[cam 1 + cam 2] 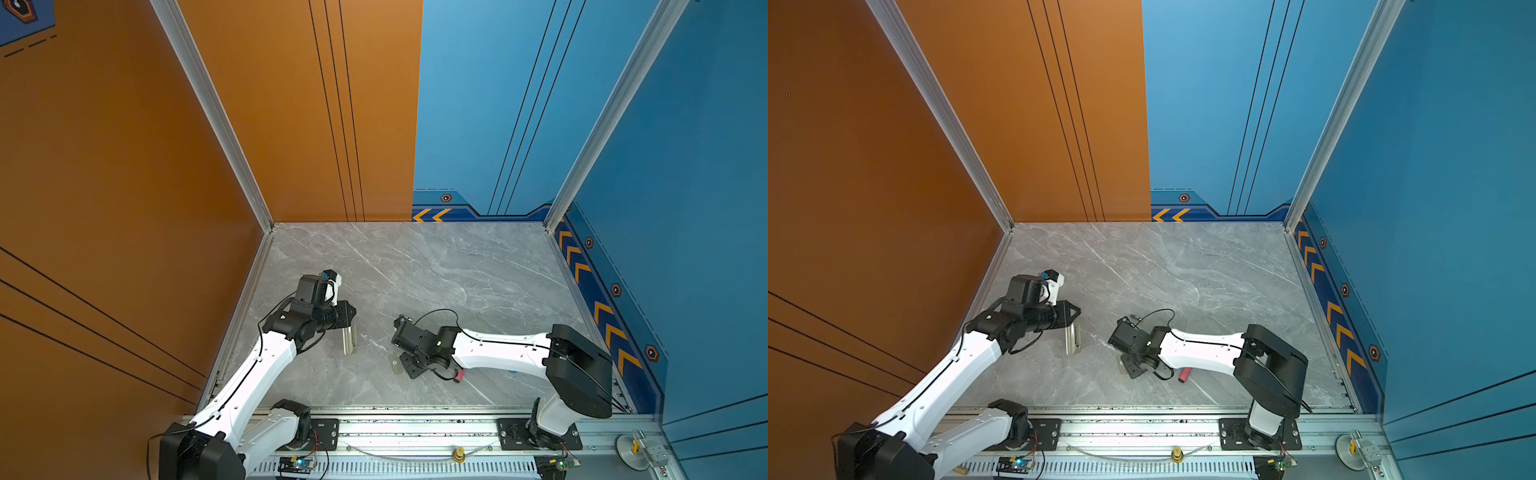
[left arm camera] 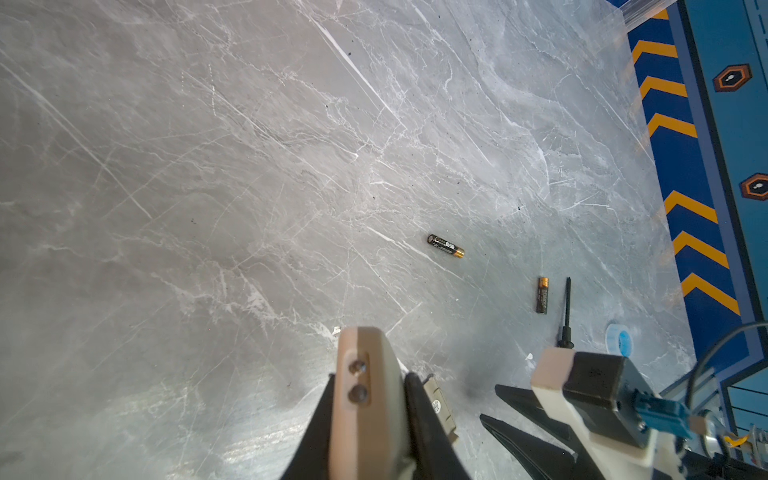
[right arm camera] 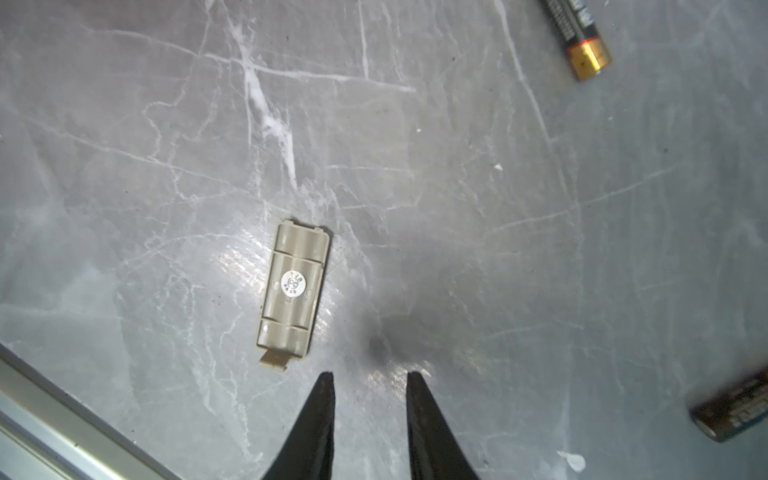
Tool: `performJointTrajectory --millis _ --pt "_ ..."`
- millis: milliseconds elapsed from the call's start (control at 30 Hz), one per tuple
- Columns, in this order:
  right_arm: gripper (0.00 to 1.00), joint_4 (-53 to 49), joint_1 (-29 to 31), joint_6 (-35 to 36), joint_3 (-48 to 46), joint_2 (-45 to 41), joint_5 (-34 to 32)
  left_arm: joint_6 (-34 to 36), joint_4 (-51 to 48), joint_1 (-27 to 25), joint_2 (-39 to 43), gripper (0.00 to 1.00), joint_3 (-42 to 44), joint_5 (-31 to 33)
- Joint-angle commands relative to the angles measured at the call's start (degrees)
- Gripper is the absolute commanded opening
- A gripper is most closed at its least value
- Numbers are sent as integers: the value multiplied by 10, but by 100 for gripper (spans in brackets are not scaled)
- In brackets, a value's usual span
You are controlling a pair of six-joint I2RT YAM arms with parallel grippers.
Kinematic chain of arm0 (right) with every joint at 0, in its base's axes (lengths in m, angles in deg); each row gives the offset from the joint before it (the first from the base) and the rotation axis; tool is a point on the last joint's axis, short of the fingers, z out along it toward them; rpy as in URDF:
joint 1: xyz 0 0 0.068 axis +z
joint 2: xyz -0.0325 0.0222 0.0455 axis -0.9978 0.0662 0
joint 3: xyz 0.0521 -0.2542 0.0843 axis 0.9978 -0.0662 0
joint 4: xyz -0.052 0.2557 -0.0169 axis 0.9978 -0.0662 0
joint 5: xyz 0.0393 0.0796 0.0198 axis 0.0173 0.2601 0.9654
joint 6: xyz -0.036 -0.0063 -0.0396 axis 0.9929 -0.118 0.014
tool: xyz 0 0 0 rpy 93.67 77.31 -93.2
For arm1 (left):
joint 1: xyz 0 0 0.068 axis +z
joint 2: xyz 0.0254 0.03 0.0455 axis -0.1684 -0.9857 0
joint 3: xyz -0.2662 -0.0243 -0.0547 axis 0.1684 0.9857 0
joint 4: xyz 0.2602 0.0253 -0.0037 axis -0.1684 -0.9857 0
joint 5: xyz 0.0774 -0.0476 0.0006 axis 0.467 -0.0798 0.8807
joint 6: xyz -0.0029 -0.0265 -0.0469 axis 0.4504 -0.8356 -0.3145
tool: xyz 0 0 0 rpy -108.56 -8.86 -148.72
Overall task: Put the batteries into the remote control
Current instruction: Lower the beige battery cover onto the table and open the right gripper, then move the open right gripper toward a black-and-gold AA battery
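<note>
The left gripper (image 2: 370,399) has its jaws clamped on the remote control (image 1: 350,339), held on edge over the bench (image 1: 436,266). The right gripper (image 3: 370,378) hangs with jaws apart beside the battery cover (image 3: 293,291), and both batteries (image 2: 445,245) lie loose on the bench nearby.

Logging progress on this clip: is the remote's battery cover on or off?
Off. The beige battery cover lies alone on the marble table, inner side up with a round sticker, while the remote control is held apart in the left gripper.
</note>
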Motion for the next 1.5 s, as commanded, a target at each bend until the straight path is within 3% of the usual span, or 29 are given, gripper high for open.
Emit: performJointTrajectory --millis 0,700,1467 --pt "30 -31 4 9 14 -6 -19 6 11 6 9 0 8 -14" --pt "44 -40 -49 36 24 -50 -6 -12 31 6 3 0 18 -35" --pt "46 -30 -158 132 40 -55 5 -58 127 -48 11 0 51 -89"
